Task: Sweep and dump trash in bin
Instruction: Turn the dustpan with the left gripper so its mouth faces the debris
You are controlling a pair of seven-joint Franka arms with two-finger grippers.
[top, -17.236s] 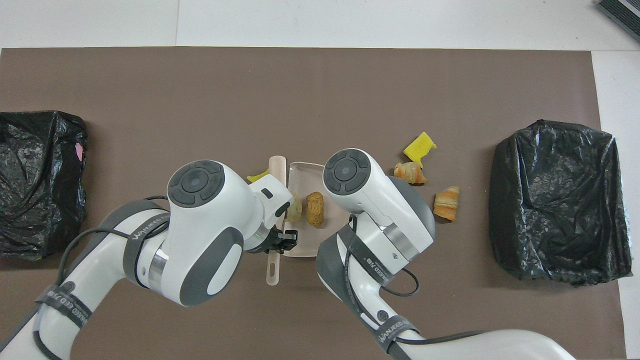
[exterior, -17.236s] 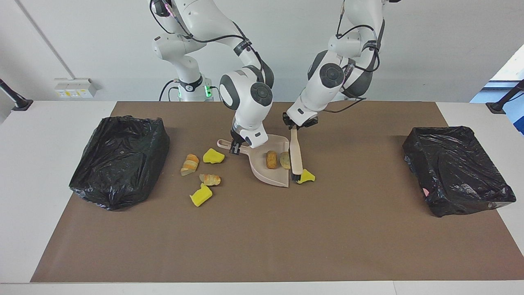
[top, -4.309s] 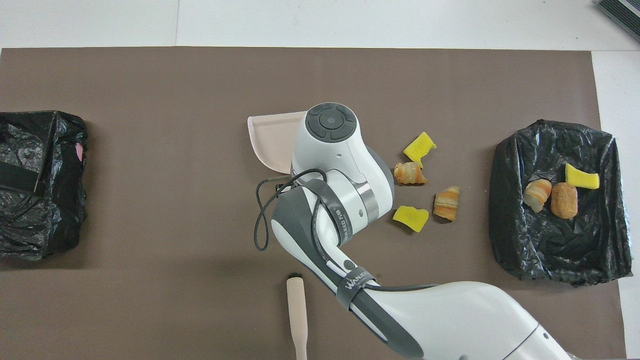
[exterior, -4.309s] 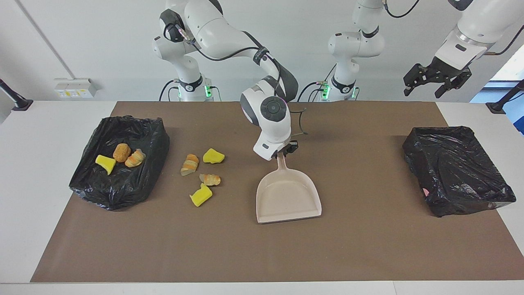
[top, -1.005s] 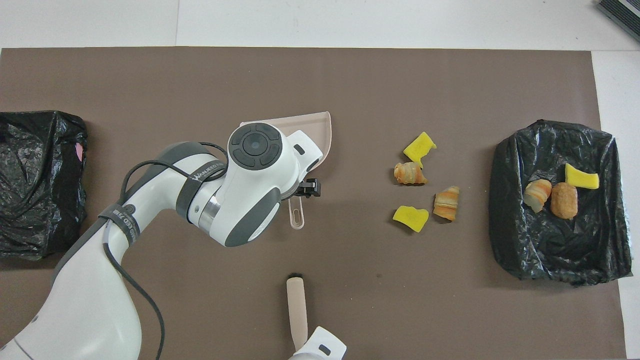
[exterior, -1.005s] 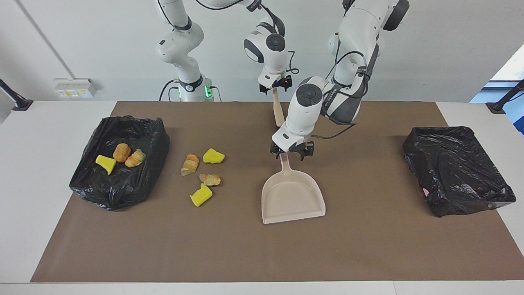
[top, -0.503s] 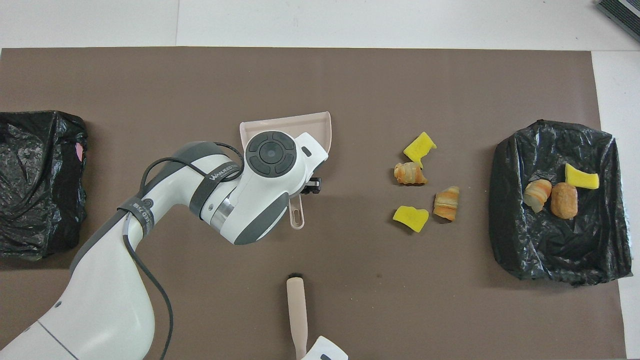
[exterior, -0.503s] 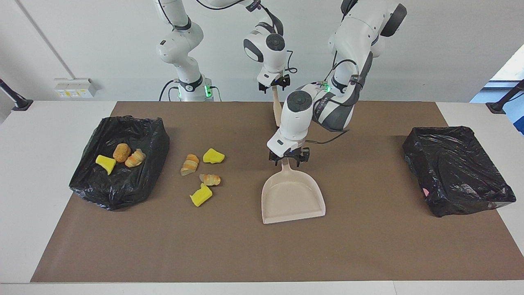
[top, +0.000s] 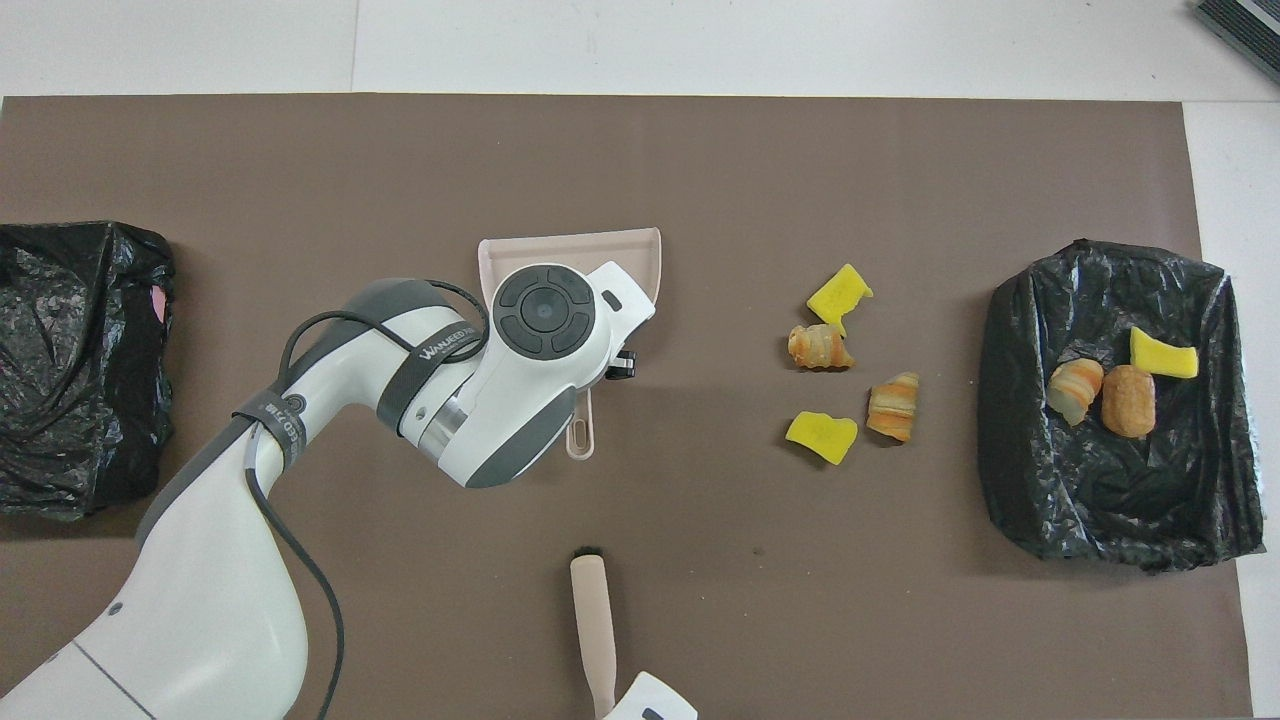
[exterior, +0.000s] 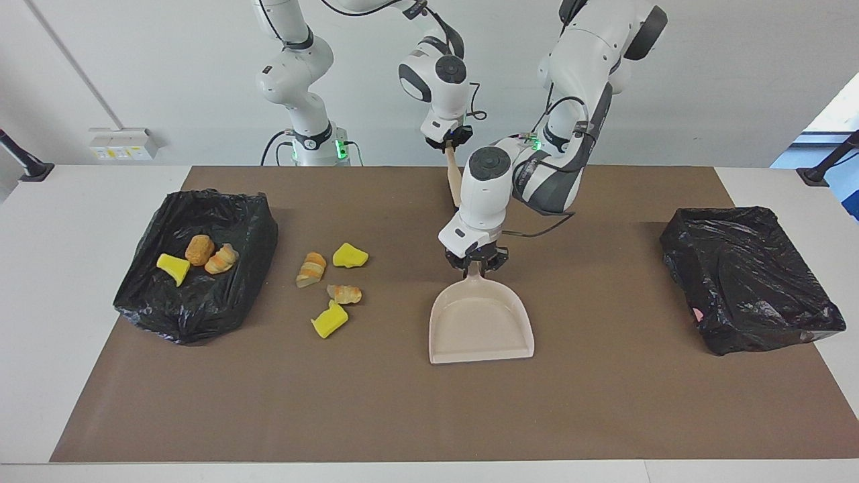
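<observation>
The beige dustpan (exterior: 482, 329) lies flat mid-mat, handle toward the robots. My left gripper (exterior: 475, 263) is shut on that handle; in the overhead view the left hand covers most of the dustpan (top: 570, 252). A beige brush (top: 592, 620) lies on the mat nearer to the robots, and my right gripper (exterior: 449, 144) is shut on its handle (exterior: 455, 181). Several pieces of trash (exterior: 329, 320) lie on the mat between the dustpan and the bin (exterior: 201, 315) at the right arm's end. That black-lined bin holds three pieces (exterior: 199, 249).
A second black-lined bin (exterior: 748, 278) stands at the left arm's end of the table, with no trash showing in it. The brown mat (exterior: 429, 416) covers most of the table; the loose pieces (top: 830, 350) sit toward the right arm's end.
Both grippers have closed: the left on the dustpan handle, the right on the brush handle. The left hand came down a little and the dustpan turned slightly.
</observation>
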